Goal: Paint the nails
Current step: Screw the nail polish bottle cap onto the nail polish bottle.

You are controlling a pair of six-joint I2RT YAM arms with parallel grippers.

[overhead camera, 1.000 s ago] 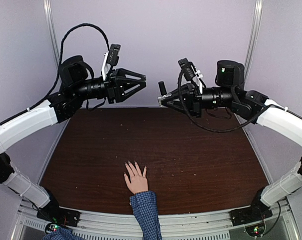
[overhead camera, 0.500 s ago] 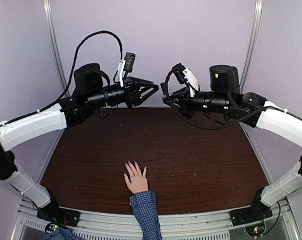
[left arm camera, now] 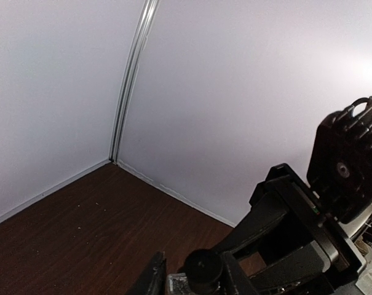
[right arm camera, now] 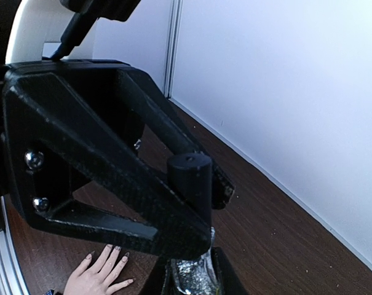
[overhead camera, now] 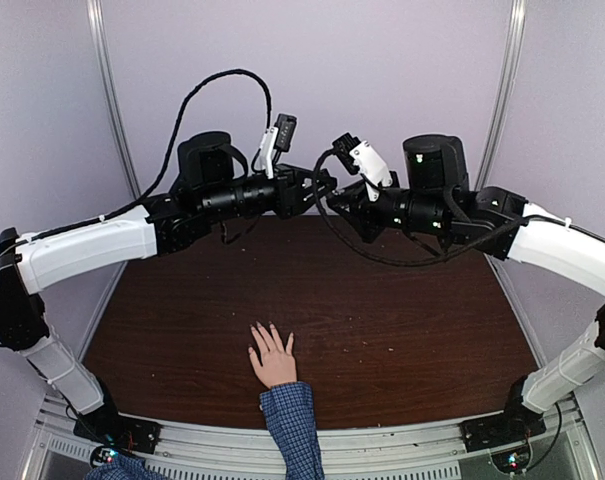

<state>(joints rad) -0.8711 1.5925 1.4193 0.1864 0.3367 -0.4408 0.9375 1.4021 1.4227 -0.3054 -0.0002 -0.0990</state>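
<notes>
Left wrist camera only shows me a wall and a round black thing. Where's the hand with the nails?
Observer: The hand lies flat near the table's front edge, fingers spread, away from both grippers.
Operator: What's the round black thing?
Observer: The cap of a polish bottle; the right gripper clamps the bottle's body.
Operator: Is my gripper grabbing the cap?
Observer: The left gripper has a finger on each side of the cap; whether they pinch it, I can't tell.

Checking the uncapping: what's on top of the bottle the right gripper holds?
A black cap, between the fingers of the left gripper; contact unclear. The bottle's base is hidden inside the right gripper.
</notes>
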